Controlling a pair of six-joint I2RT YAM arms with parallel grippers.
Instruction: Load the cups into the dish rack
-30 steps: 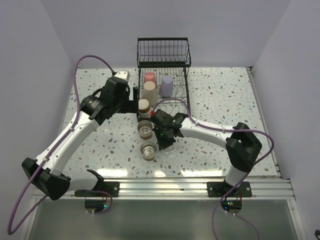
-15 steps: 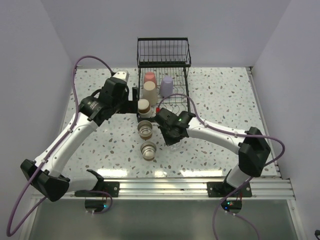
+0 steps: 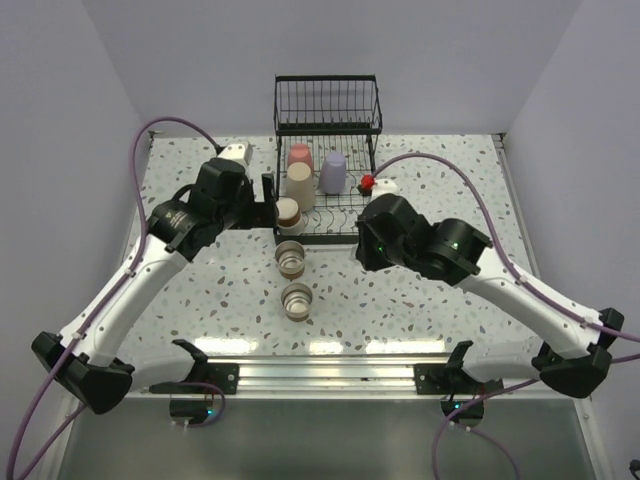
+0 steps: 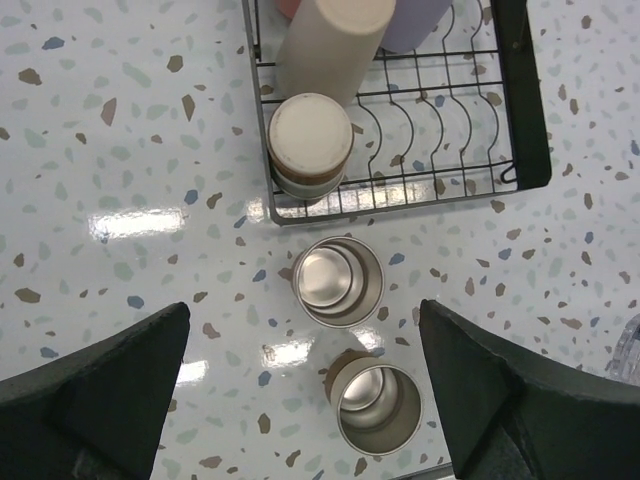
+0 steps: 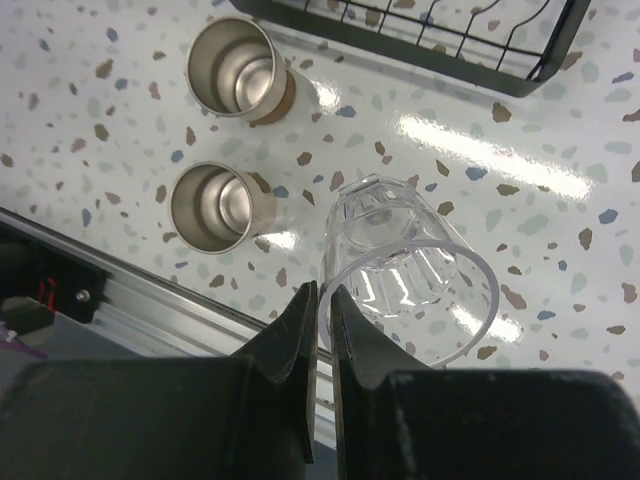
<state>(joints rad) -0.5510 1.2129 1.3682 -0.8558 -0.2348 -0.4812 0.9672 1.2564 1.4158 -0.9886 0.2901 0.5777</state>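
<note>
Right claw point(image 5: 320, 320): jaws drawn nearly together, pinching the wall of the clear tumbler point(image 5: 400, 260) at its rim. Left claw point(image 4: 305, 305): spread wide, holding nothing, over the two brown steel-lined cups point(image 4: 338, 282) point(image 4: 378, 402) standing mouth-up on the bench point(image 3: 450, 190).

Location: the tumbler hangs clear of the bench, just in front of the dish rack point(image 3: 328, 105). On the rack tray are a coral-pink cup point(image 3: 299, 155), a beige cup point(image 3: 299, 185), a lavender cup point(image 3: 333, 172) and a base-up brown cup point(image 4: 312, 140).

Handling, judged: rigid, thin-walled, smooth and probably slippery. Glass or plastic cannot be told, so treat it as breakable. A one-sided rim pinch may let it swing; gripping across the body would be steadier.

Orientation: mouth towards the wrist, base towards the bench, long axis tilted. Racking it mouth-down would call for inversion.
</note>
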